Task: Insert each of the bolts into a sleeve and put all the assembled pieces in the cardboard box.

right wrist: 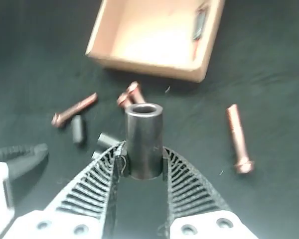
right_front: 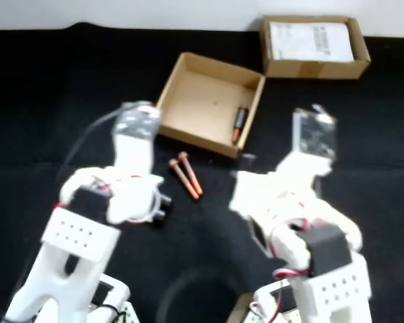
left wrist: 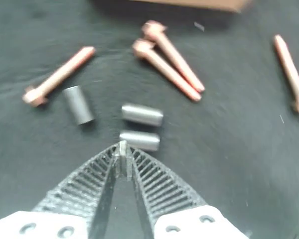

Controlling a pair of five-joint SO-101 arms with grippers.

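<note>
My right gripper (right wrist: 143, 155) is shut on a grey metal sleeve (right wrist: 144, 137), held upright with its bore open toward the camera. My left gripper (left wrist: 122, 152) is shut with nothing in it, its tips just short of a lying sleeve (left wrist: 139, 140). Two more sleeves (left wrist: 142, 114) (left wrist: 78, 104) lie beyond. Copper bolts rest on the black cloth: one single (left wrist: 57, 77), a side-by-side pair (left wrist: 169, 62), and one apart (left wrist: 291, 74). The open cardboard box (right_front: 188, 74) holds one assembled piece (right_front: 240, 123) against its right wall.
A second cardboard box (right_front: 310, 68) with a white sheet in it stands at the back right. The two white arms (right_front: 131, 182) (right_front: 289, 195) stand at the front, on either side of the bolt pair (right_front: 186, 175).
</note>
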